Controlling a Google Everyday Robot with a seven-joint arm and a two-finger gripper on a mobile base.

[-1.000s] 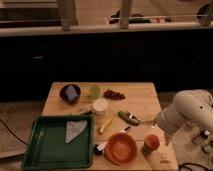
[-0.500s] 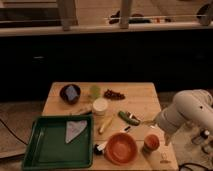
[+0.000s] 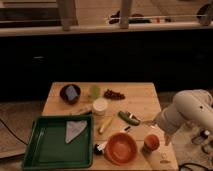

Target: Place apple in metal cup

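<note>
The apple [image 3: 151, 142], small and red-orange, sits near the front right corner of the wooden table [image 3: 145, 100], just right of the wide orange bowl [image 3: 121, 148]. My gripper [image 3: 167, 138] hangs at the end of the white arm [image 3: 187, 112], close beside the apple on its right, at about the same height. I cannot make out whether it touches the apple. I cannot pick out a metal cup; the dark patch under the apple is unclear.
A green tray [image 3: 45, 150] with a grey cloth [image 3: 75, 130] lies at front left. A dark bowl [image 3: 70, 93], green cup [image 3: 94, 91] and red cluster [image 3: 114, 94] line the table's back; a white cup [image 3: 100, 106], yellow piece [image 3: 106, 124] and green piece [image 3: 129, 118] crowd its middle.
</note>
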